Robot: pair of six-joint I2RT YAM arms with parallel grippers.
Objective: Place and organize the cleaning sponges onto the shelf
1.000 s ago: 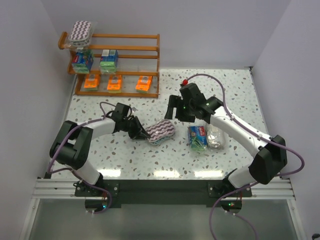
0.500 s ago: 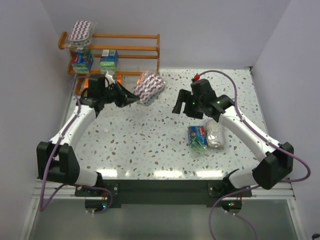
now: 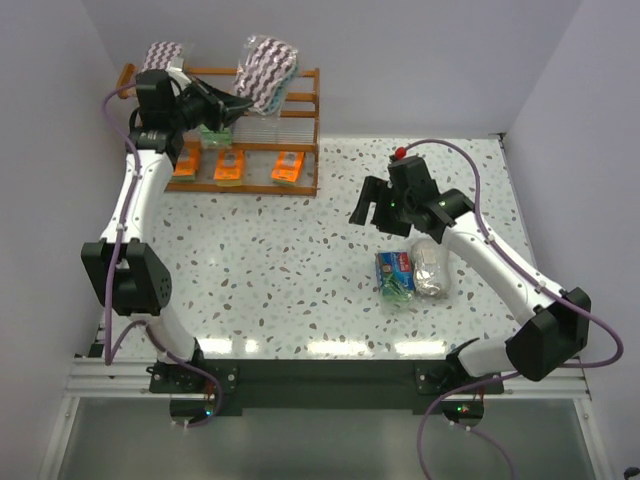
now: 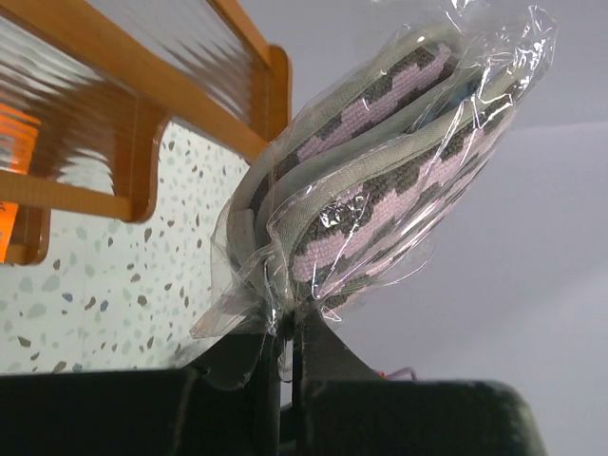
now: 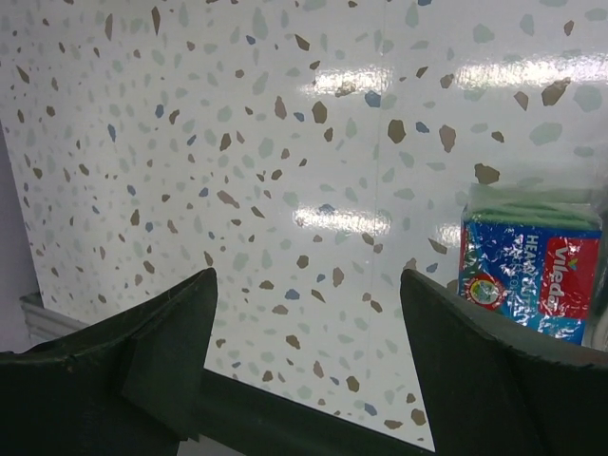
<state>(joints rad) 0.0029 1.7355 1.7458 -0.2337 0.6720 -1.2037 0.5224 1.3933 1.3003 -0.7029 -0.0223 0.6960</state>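
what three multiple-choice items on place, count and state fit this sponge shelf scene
1. Where is the purple-white zigzag oval pad in clear wrap that the left claw holds? A on the middle tier of the orange-brown wooden shelf; B held up by its top tier; C on its bottom tier.
2. How many flat orange packs lie on the bottom tier? A one; B five; C three.
3. How is the right claw? A open, empty; B shut on a pad; C out of view.
B, the claw pinches its wrap up by the top rail; C, three lie in a row; A, its fingers stand apart, nothing between.
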